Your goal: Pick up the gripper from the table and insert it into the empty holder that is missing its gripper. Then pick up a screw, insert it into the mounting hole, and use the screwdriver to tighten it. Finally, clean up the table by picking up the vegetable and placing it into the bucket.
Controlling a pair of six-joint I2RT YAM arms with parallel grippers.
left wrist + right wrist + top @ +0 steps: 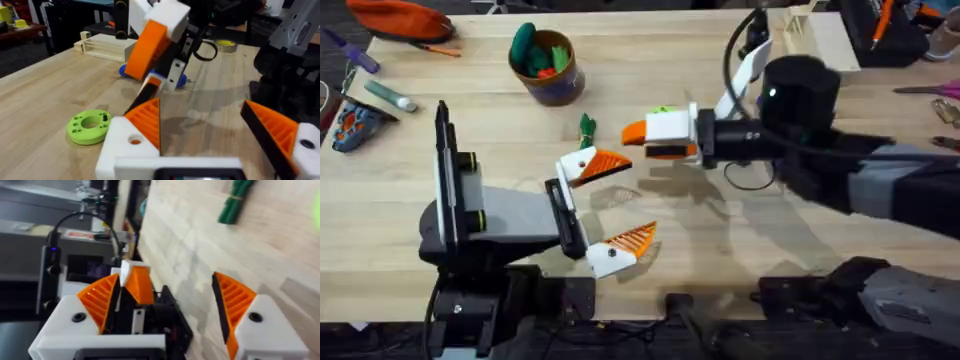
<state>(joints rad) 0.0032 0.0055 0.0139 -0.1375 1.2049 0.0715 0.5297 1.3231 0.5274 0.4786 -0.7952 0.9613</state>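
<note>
Both grippers, left [610, 205] and right [645, 140], hang spread wide, empty, over the table [770, 250]; vegetable [587, 128] lies between them and the bucket [548, 72].

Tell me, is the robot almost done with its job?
Not yet. I can't see the finger-and-screw part finished. The left gripper and right gripper hover over the table with jaws open. The vegetable lies on the table, not in the bucket, so cleanup is left.
</note>
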